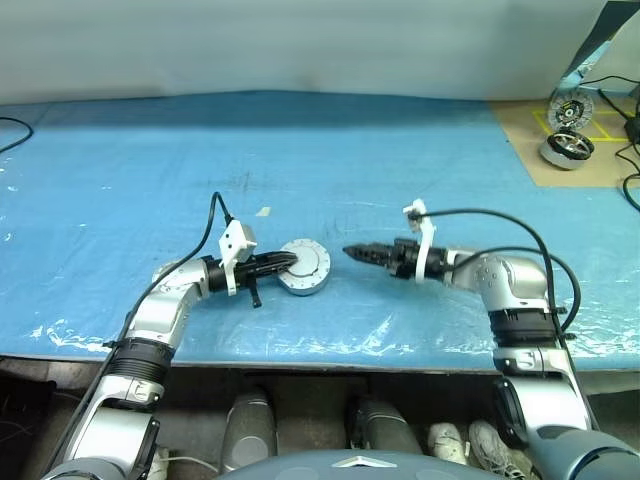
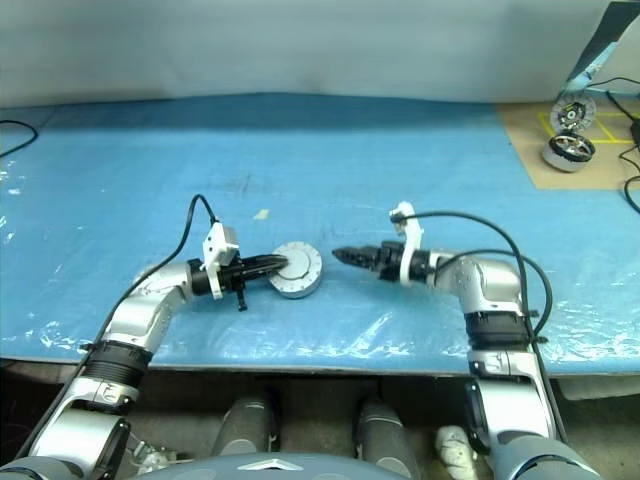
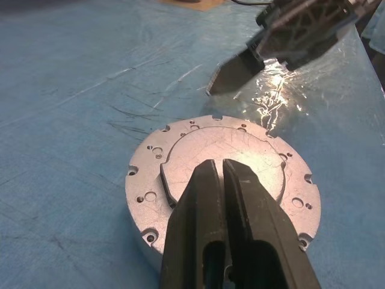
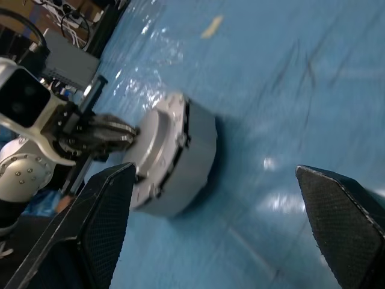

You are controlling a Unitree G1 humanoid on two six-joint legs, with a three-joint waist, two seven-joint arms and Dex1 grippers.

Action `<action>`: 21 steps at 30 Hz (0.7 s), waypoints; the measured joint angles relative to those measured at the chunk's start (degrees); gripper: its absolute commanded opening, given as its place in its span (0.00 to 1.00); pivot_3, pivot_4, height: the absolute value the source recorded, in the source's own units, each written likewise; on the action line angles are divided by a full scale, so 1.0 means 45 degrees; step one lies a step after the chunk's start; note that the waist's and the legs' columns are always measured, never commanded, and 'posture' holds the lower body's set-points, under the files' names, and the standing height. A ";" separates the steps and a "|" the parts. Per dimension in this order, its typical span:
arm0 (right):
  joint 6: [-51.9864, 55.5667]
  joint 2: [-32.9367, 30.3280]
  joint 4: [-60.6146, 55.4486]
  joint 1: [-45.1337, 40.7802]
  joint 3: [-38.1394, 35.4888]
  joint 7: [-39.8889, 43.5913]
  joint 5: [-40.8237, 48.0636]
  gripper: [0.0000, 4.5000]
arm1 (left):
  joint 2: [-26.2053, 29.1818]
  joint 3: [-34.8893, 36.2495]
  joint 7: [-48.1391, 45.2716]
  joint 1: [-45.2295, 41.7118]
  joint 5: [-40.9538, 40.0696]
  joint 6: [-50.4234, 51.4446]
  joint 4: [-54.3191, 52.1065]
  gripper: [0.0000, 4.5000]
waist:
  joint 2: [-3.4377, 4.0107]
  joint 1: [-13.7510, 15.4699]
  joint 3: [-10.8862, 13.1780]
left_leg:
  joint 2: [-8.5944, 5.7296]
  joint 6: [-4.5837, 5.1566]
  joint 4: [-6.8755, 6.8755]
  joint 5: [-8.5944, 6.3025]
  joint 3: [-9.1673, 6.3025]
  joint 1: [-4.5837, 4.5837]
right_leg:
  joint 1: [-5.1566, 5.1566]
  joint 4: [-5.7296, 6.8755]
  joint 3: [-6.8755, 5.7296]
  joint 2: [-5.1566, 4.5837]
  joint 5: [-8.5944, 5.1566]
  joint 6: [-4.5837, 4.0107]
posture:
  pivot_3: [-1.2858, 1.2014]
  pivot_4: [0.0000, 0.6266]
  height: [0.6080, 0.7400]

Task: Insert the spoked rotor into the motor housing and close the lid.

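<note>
Blue sheeting [image 1: 120,180] covered the worktable, with a brown board [image 1: 560,140] at its far right corner carrying two silver spoked wheels [image 1: 567,147].

Head views: the motor housing [image 1: 303,268] stood near the front edge of the sheeting, between the two arms, with the lid [image 2: 298,263] seated flat on top, so its contents were hidden. The left gripper [image 1: 285,262] lay nearly level, its black fingers pressed together and their tips resting on the lid's raised central plate. The right gripper [image 1: 352,252] pointed toward the housing from the other side, near it but apart.

Left wrist view: the closed left fingers [image 3: 207,198] overlapped the lid's grey face, which showed a raised central plate, small holes and a notched rim; they gripped nothing. The right gripper's tip hung beyond the housing, above glossy plastic.

Right wrist view: the right gripper's fingers [image 4: 105,211] stood spread wide and empty, the capped housing lying between and beyond them, the left gripper's tips touching its top.
</note>
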 measured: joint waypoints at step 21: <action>0.0628 0.2153 -0.0077 0.0048 0.0620 -0.1502 0.0860 1.00 | 0.0101 0.0073 0.0112 0.0148 -0.0104 0.0123 -0.0024 0.05 | 0.0001 0.0040 -0.0001 | -0.0013 -0.0001 0.0015 0.0002 0.0002 0.0014 | 0.0018 -0.0001 0.0003 -0.0030 -0.0025 -0.0041 | 0.52 0.24 1.00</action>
